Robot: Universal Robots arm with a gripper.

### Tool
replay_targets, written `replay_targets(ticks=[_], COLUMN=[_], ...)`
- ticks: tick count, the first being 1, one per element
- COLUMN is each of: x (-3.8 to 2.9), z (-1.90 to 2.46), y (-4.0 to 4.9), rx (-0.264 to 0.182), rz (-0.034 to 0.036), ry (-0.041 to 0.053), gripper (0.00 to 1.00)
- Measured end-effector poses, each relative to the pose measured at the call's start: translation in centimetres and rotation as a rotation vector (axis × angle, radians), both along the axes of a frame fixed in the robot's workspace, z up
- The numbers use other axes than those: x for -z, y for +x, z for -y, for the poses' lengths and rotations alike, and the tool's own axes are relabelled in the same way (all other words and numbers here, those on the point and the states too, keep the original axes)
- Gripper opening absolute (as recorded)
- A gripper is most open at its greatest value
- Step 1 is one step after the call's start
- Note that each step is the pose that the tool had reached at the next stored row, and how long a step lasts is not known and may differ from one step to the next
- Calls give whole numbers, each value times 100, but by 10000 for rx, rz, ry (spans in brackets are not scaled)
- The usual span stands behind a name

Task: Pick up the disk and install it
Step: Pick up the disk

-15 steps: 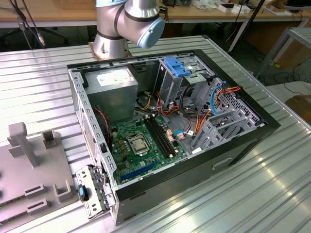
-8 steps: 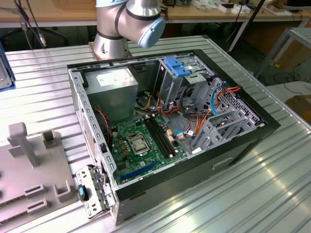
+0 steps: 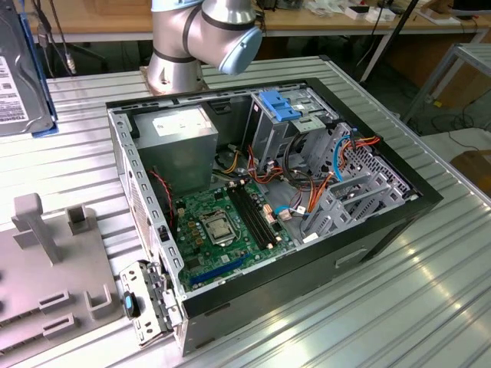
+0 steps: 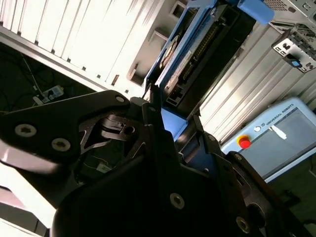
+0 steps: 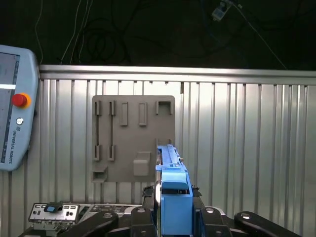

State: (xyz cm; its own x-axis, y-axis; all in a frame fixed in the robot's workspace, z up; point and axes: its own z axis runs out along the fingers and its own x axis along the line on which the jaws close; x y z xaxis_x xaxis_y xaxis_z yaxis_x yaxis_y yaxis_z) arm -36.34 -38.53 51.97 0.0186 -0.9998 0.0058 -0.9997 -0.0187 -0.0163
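Your tool [image 5: 174, 207] pinches the dark grey, blue-railed metal disk [image 5: 169, 157] edgewise; it may tilt and slip out.

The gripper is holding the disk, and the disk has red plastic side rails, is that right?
Not quite. The rails are blue, not red, as the first wrist view shows. The rest is right: the gripper is holding the disk.

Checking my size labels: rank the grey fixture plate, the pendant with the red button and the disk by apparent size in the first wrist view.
1. grey fixture plate: largest.
2. pendant: next, though cropped by the frame.
3. the disk: smallest, but edge-on and near the camera, so unsure.
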Motion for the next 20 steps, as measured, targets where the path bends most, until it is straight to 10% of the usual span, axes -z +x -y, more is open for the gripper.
replay_targets(ticks=[7,20], x=[1,15], z=[0,0], y=[370,1321], rx=[-1,-1], rz=[-1,0], ry=[-1,0], gripper=[37,37])
